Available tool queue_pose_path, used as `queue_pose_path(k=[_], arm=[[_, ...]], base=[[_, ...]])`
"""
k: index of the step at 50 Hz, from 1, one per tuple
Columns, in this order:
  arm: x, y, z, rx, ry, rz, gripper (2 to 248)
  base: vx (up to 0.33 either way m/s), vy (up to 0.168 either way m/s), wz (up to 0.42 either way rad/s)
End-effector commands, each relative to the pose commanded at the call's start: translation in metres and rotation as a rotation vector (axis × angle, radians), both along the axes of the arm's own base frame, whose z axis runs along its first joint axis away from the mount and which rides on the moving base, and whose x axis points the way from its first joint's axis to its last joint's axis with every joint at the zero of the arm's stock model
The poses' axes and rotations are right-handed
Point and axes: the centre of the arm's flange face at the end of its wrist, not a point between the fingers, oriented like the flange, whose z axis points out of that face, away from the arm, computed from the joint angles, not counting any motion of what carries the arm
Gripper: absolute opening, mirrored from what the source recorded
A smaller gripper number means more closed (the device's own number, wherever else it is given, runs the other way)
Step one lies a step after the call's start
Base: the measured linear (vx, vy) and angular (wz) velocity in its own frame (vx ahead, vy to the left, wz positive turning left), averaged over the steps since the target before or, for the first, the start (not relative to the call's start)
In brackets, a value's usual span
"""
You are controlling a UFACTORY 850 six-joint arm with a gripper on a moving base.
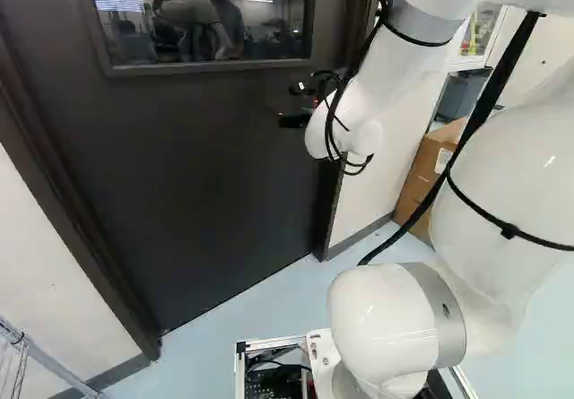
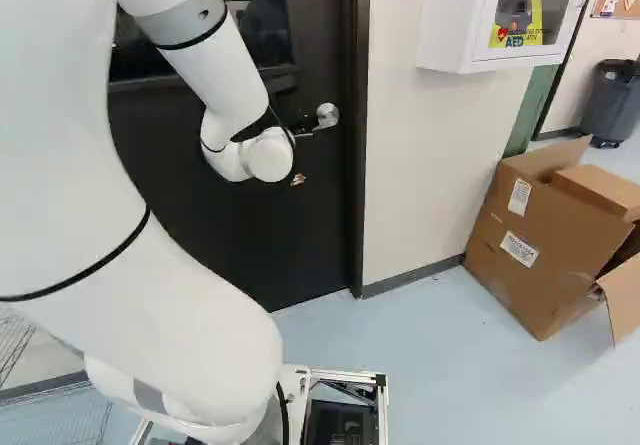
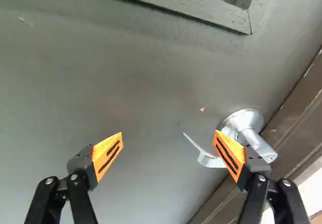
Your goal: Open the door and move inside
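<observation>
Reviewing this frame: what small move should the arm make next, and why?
Probably a small sideways shift of the open gripper toward the door frame, before any closing or pressing. In the wrist view the door handle sits off-centre, behind the frame-side finger, with only its lever's tip reaching between the fingers; shifting should bring more of the lever between them.

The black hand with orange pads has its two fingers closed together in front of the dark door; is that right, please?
Not quite: the wrist view shows the black hand with orange pads open, its two fingers well apart, in front of the dark door.
</observation>
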Motion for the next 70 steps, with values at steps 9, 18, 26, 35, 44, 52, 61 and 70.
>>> queue_pose_path(k=[9,18,26,35,44,52,61,70], arm=[[0.001,0.000,-0.009,0.001,0.022,0.000,247],[0.001,0.000,-0.019,0.003,0.044,0.000,247],[0.002,0.000,-0.027,0.004,0.063,0.000,247],[0.003,0.000,-0.036,0.005,0.085,0.000,247],[0.004,0.000,-0.045,0.006,0.107,0.000,247],[0.005,0.000,-0.054,0.007,0.126,0.000,247],[0.006,0.000,-0.063,0.009,0.148,0.000,247],[0.007,-0.001,-0.073,0.010,0.170,0.000,247]], base=[[0.000,0.000,0.000],[0.000,0.000,0.000],[0.000,0.000,0.000],[0.000,0.000,0.000],[0.000,0.000,0.000],[0.000,0.000,0.000],[0.000,0.000,0.000],[0.000,0.000,0.000]])
